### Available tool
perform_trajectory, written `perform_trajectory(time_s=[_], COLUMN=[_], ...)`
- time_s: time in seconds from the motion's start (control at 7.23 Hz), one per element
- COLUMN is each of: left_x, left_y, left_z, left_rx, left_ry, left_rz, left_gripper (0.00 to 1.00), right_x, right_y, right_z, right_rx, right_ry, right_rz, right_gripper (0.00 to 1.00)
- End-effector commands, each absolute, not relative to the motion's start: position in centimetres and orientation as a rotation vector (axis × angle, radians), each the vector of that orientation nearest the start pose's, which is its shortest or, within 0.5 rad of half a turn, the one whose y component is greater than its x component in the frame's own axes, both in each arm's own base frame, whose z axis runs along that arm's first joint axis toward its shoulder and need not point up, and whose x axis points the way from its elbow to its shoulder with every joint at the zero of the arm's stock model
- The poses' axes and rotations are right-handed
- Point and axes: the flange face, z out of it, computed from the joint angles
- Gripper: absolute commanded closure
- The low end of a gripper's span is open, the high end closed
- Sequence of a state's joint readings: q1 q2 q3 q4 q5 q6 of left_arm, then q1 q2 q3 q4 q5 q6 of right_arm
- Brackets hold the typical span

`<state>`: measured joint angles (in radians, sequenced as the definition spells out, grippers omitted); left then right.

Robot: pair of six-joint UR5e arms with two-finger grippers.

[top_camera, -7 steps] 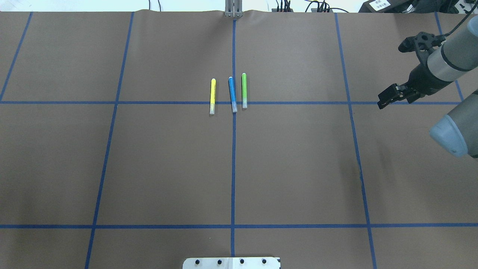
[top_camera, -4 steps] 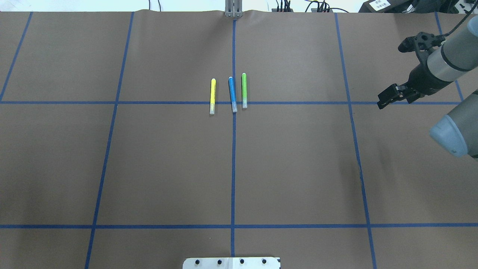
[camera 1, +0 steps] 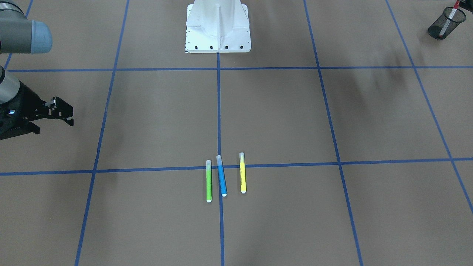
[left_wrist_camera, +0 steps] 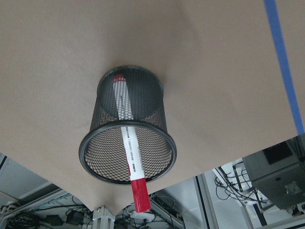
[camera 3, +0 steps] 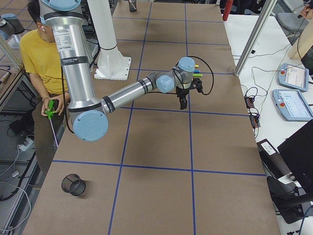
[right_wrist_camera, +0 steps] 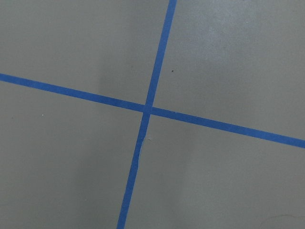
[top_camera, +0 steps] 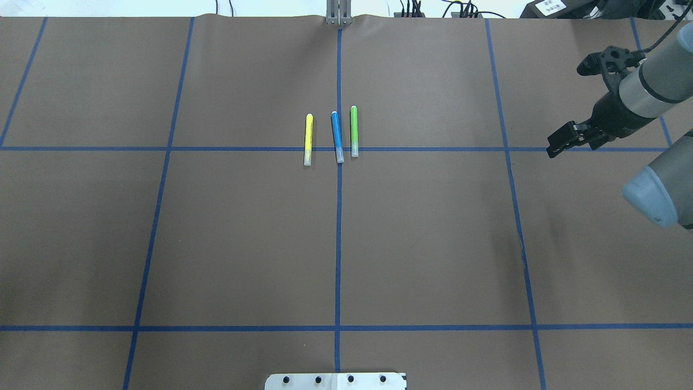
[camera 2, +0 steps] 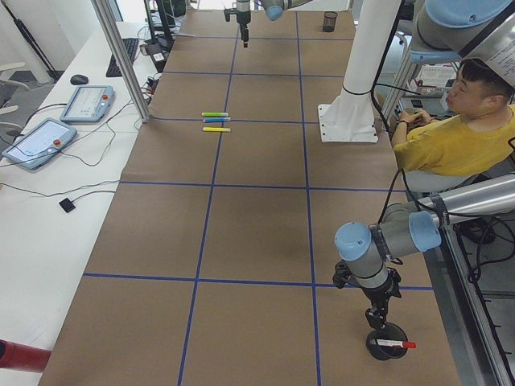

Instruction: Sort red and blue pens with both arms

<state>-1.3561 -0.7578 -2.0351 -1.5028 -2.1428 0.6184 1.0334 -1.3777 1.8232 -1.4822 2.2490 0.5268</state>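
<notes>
The blue pen [top_camera: 337, 137] lies flat at the table's centre, between a yellow and a green marker. The red pen [left_wrist_camera: 127, 143] leans inside a black mesh cup [left_wrist_camera: 143, 100], red cap sticking out over the rim. In the exterior left view my left gripper [camera 2: 376, 318] hangs just above that cup [camera 2: 382, 347]; I cannot tell its state there, and its fingers do not show in the left wrist view. My right gripper [top_camera: 552, 147] hovers closed and empty, far to the right of the pens, over a tape crossing.
The yellow marker [top_camera: 308, 140] and green marker [top_camera: 354, 131] flank the blue pen. A second, empty mesh cup [camera 3: 73, 184] stands near the table's right end. The white pedestal [camera 1: 218, 29] and a seated person in yellow [camera 2: 459, 137] are at the near side of the table.
The right arm has hardly moved. The three markers at the centre have not moved.
</notes>
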Motion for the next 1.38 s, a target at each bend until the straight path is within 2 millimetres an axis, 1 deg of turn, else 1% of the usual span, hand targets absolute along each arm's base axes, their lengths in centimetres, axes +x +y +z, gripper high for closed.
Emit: perform_trajectory(time_s=[0.0,0.14,0.28,0.41,0.55,0.69,0.83,0.97,1.11,1.24], left_x=[-7.3,-8.2,-8.6,-8.8,-9.0,-8.9,-8.6,-8.6,-8.7,-8.7], left_y=[-16.5,-18.1,-20.5,-23.7,-26.7,-28.8,-30.1,-31.0,-32.1,-33.3], left_z=[67.9,66.9,65.2,63.7,62.2,60.9,60.0,59.3,59.1,60.3], left_rx=[-0.111,-0.057,-0.028,-0.012,0.014,0.034,0.046,0.061,0.073,0.064], left_ry=[0.691,0.719,0.730,0.726,0.718,0.740,0.782,0.791,0.790,0.791], left_rz=[0.496,0.359,0.238,0.132,0.079,0.036,0.008,-0.008,-0.004,0.002], left_gripper=[0.00,0.00,0.00,0.00,0.00,0.00,0.00,0.00,0.00,0.00], right_x=[-22.7,-22.7,-22.9,-23.3,-24.9,-28.0,-30.4,-33.0,-35.9,-38.7], right_y=[-51.8,-51.8,-52.1,-52.4,-52.8,-53.0,-53.4,-53.9,-54.4,-54.2], right_z=[42.7,42.5,41.8,40.8,38.7,35.4,32.3,29.2,26.3,23.9], right_rx=[0.104,0.105,0.114,0.122,0.112,0.104,0.097,0.082,0.094,0.117], right_ry=[-0.830,-0.833,-0.839,-0.851,-0.870,-0.901,-0.926,-0.951,-0.953,-0.943], right_rz=[-0.190,-0.190,-0.192,-0.196,-0.157,-0.136,-0.112,-0.084,-0.061,-0.063], right_gripper=[0.01,0.01,0.01,0.01,0.01,0.01,0.01,0.01,0.01,0.01])
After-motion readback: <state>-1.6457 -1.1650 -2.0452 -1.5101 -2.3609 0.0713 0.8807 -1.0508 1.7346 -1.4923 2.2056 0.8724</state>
